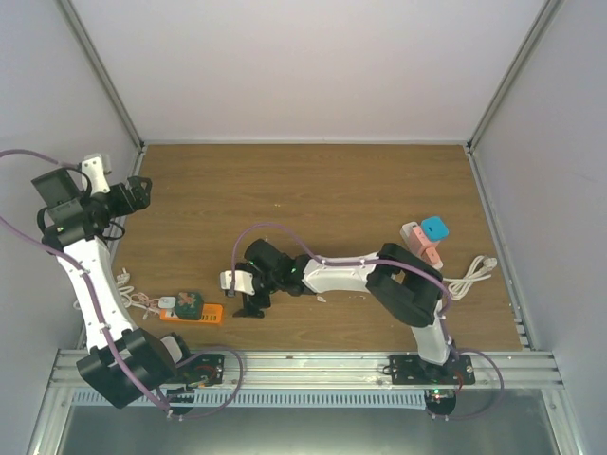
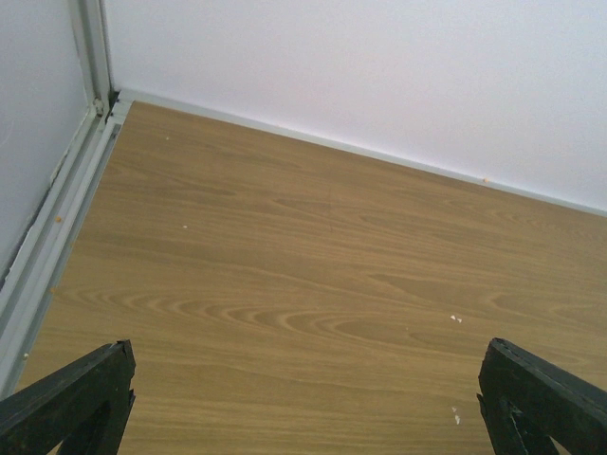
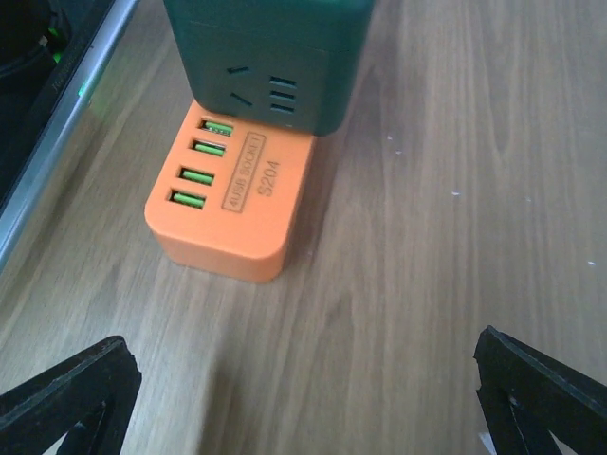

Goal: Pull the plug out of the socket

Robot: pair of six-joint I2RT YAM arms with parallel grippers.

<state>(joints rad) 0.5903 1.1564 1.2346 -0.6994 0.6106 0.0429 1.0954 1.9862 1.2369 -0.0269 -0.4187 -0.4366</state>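
The orange socket block (image 1: pixel 204 313) lies near the table's front left, with a dark green plug (image 1: pixel 188 302) seated on it. In the right wrist view the orange socket (image 3: pixel 232 199) shows its green USB ports, and the green plug (image 3: pixel 270 57) sits on its far part. My right gripper (image 1: pixel 247 301) is open and empty just right of the socket; in its own view it (image 3: pixel 303 403) is short of the block, with its fingertips (image 3: pixel 66 398) spread wide. My left gripper (image 1: pixel 140 192) is raised at the far left, open and empty, and sees only bare table (image 2: pixel 303 284).
A pink and blue adapter (image 1: pixel 427 237) stands at the right with a white cable (image 1: pixel 471 275) beside it. A thin white cord (image 1: pixel 133 296) runs left from the socket. The metal rail (image 1: pixel 303 365) lines the front edge, and side walls close in the table.
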